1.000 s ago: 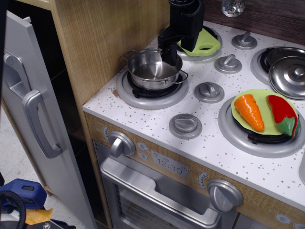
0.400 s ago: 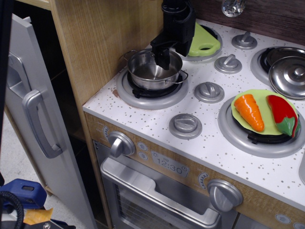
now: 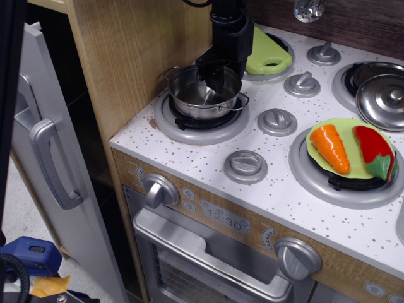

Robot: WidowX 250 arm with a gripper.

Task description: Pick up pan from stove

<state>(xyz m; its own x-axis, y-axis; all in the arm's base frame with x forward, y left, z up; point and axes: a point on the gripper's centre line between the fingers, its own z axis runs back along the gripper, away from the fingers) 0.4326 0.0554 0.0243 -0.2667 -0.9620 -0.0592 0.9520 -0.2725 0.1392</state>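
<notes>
Pan (image 3: pixel 203 96) sits on the stove's (image 3: pixel 271 183) rear-left burner, with the gripper (image 3: pixel 213 81) poised over its far rim, jaws widely parted. Best to straddle the wall squarely, close firmly, then lift straight up.

Toy food, a lid and a cutting board around a play kitchen

A light green plate (image 3: pixel 353 165) at three o'clock carries an orange carrot (image 3: pixel 331 148) and, just beside it, a red pepper (image 3: pixel 374 151). A domed steel lid (image 3: pixel 381 101) with a knob sits at two o'clock. A lime green cutting board (image 3: pixel 270 58) lies at twelve o'clock. A grey door with a curved handle (image 3: pixel 50 165) stands at nine o'clock, beside a wood-look cabinet wall (image 3: pixel 132 50).
</notes>
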